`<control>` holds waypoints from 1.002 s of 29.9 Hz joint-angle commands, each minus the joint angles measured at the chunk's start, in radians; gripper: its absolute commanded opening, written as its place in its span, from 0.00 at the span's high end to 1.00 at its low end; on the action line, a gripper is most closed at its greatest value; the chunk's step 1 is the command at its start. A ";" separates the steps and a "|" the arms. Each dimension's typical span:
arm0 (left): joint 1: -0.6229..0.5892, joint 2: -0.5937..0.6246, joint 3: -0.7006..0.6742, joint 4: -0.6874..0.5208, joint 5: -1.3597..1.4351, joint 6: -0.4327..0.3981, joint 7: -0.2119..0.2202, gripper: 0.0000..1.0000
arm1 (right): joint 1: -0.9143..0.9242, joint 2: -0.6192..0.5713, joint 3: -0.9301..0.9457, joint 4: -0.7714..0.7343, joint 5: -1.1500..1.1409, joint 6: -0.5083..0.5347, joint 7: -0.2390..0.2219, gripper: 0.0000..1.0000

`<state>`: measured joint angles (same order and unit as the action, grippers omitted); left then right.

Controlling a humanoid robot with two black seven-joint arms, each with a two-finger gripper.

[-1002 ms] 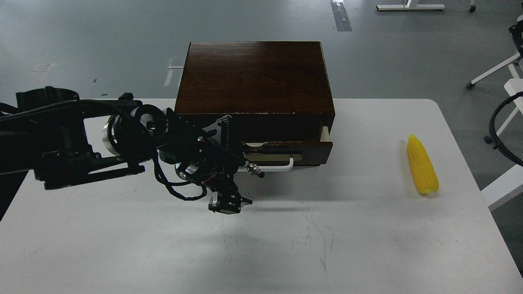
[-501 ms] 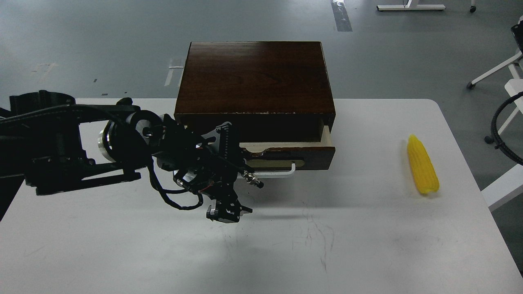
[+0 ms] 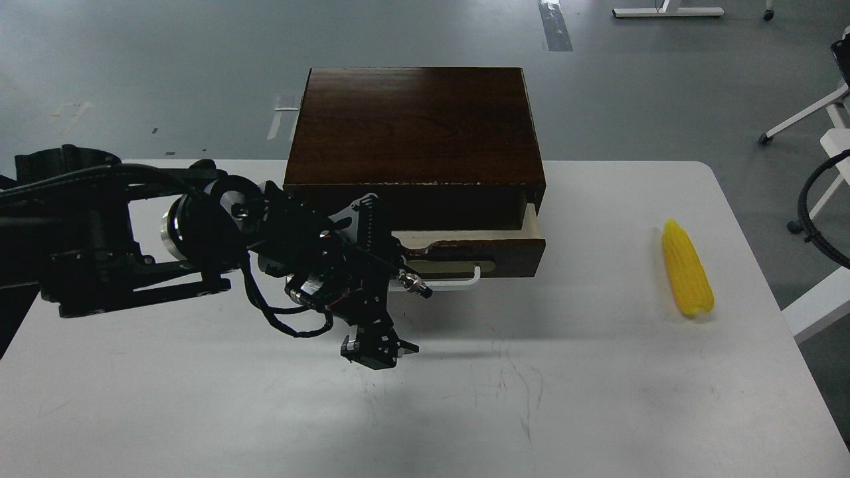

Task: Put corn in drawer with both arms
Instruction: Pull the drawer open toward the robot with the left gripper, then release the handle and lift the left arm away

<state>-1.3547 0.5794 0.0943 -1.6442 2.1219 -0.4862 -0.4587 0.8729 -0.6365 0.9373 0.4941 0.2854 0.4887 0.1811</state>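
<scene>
The corn [image 3: 687, 277] lies on the white table [image 3: 597, 398] at the right, well away from the box. The dark wooden box [image 3: 415, 126] stands at the table's far middle. Its drawer [image 3: 485, 249] is pulled out a little, showing a strip of pale rim. My left arm comes in from the left, and my left gripper [image 3: 406, 282] is at the left end of the white bar handle [image 3: 458, 282], covering it. The dark wrist hides the fingers, so I cannot tell whether they hold the handle. My right arm is out of view.
The table's right edge [image 3: 764, 279] runs just beyond the corn. White chair or stand legs [image 3: 807, 109] and a black cable loop [image 3: 807, 199] are off the table at the right. The grey floor lies behind the box.
The drawer has slid out a little toward me as my left arm drew back. The arm's end has dropped slightly down and right. The corn has not moved.
</scene>
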 commanded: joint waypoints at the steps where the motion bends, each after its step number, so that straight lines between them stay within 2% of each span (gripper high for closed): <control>1: -0.001 0.011 -0.008 0.003 0.000 -0.003 0.002 0.03 | 0.000 0.000 -0.002 0.000 0.000 0.000 0.000 0.00; 9: -0.004 0.017 -0.025 0.003 0.001 -0.003 0.003 0.03 | 0.000 0.000 0.000 0.000 0.000 0.000 0.000 0.00; 15: -0.012 0.094 -0.191 -0.008 -0.097 -0.003 -0.009 0.03 | -0.003 -0.025 -0.037 0.003 -0.005 0.000 -0.002 0.00; 18: -0.012 0.135 -0.281 0.062 -0.361 -0.003 -0.009 0.02 | 0.003 -0.057 -0.119 0.003 -0.011 0.000 -0.002 0.00; 20: -0.012 0.151 -0.301 0.098 -0.494 -0.003 -0.009 0.02 | 0.012 -0.077 -0.164 0.006 -0.015 0.000 -0.002 0.00; 24: -0.001 0.189 -0.353 0.219 -0.995 -0.003 -0.003 0.02 | 0.095 -0.150 -0.328 0.026 -0.067 0.000 0.003 0.00; 26: 0.011 0.197 -0.366 0.257 -1.136 -0.003 0.000 0.02 | 0.122 -0.170 -0.363 0.032 -0.101 0.000 0.006 0.00; 28: 0.057 0.189 -0.427 0.370 -1.381 -0.003 0.003 0.02 | 0.171 -0.190 -0.425 0.055 -0.190 0.000 0.011 0.00; 30: 0.083 0.180 -0.479 0.453 -1.509 -0.003 0.002 0.02 | 0.199 -0.199 -0.459 0.079 -0.295 0.000 0.011 0.00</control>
<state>-1.3136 0.7706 -0.3125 -1.3127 0.8395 -0.4888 -0.4572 1.0259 -0.8187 0.5375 0.5414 0.1241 0.4887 0.1900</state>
